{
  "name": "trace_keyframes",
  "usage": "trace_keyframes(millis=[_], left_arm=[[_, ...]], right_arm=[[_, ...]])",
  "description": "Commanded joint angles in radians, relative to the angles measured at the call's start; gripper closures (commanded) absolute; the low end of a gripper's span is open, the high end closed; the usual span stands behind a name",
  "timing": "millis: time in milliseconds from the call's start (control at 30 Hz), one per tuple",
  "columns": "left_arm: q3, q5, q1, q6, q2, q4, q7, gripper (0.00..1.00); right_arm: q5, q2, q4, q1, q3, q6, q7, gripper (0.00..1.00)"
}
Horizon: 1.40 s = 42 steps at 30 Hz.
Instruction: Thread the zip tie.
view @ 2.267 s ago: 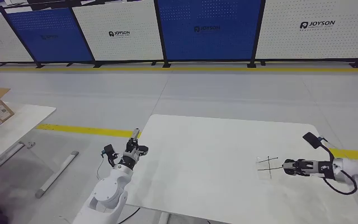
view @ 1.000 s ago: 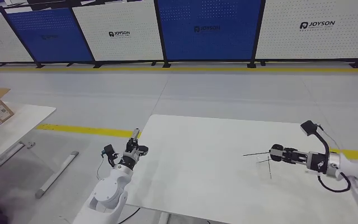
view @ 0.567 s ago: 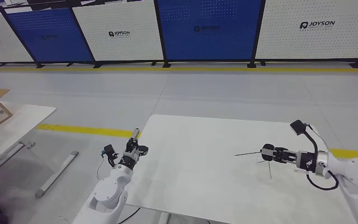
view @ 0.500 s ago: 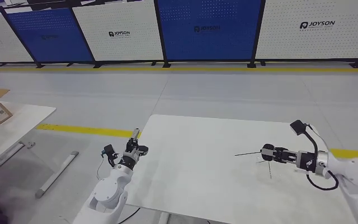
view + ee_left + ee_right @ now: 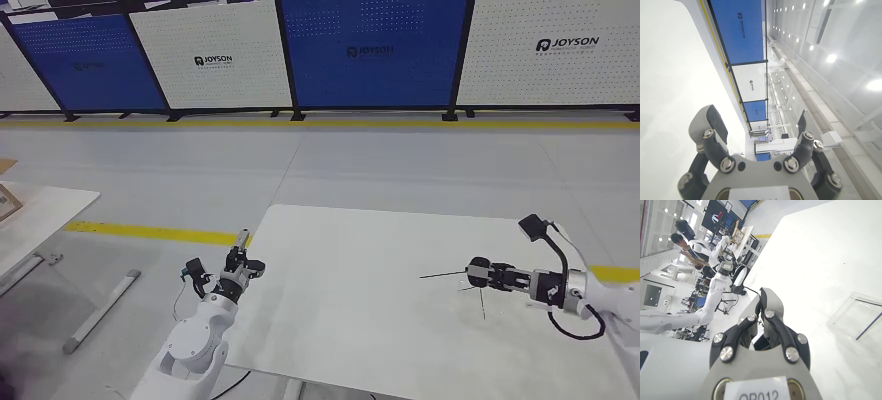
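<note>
The right end effector (image 5: pixel 469 271), at the counter's (image 5: pixel 350 300) right side, is clenched on a black zip tie (image 5: pixel 440 274) that juts leftward from its tips. A second tie (image 5: pixel 482 302) lies just nearer. The left end effector (image 5: pixel 761 121) stands released at the counter's left edge.

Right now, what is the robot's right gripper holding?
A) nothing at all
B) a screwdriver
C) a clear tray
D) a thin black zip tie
D: in the top view the right gripper is shut, and a thin black zip tie sticks out from its tip over the white table.
</note>
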Motion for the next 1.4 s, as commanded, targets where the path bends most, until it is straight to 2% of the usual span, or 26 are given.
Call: trace_keyframes(millis=[0,133,233,267,900,1000,1167,1267,1367], left_arm=[[0.0,0.0,0.0,0.0,0.0,0.0,0.0,0.0],[0.0,0.0,0.0,0.0,0.0,0.0,0.0,0.0],[0.0,0.0,0.0,0.0,0.0,0.0,0.0,0.0],[0.0,0.0,0.0,0.0,0.0,0.0,0.0,0.0],[0.0,0.0,0.0,0.0,0.0,0.0,0.0,0.0],[0.0,0.0,0.0,0.0,0.0,0.0,0.0,0.0],[0.0,0.0,0.0,0.0,0.0,0.0,0.0,0.0],[0.0,0.0,0.0,0.0,0.0,0.0,0.0,0.0],[0.0,0.0,0.0,0.0,0.0,0.0,0.0,0.0]], right_arm=[[0.015,-0.001,-0.018,-0.015,0.007,-0.022,-0.044,1.0],[-0.024,-0.005,-0.07,-0.036,-0.004,-0.094,-0.104,1.0],[-0.105,-0.018,-0.085,-0.015,-0.062,-0.094,-0.146,1.0],[-0.082,-0.025,-0.076,-0.008,-0.085,-0.094,-0.153,1.0],[-0.083,-0.027,-0.074,-0.013,-0.089,-0.088,-0.168,1.0],[-0.084,-0.032,-0.084,0.006,-0.102,-0.094,-0.163,1.0],[-0.172,-0.045,-0.121,0.046,-0.147,-0.094,-0.147,1.0],[-0.24,-0.053,-0.115,0.071,-0.191,-0.094,-0.159,1.0],[-0.283,-0.066,-0.078,0.101,-0.248,-0.094,-0.195,1.0]])
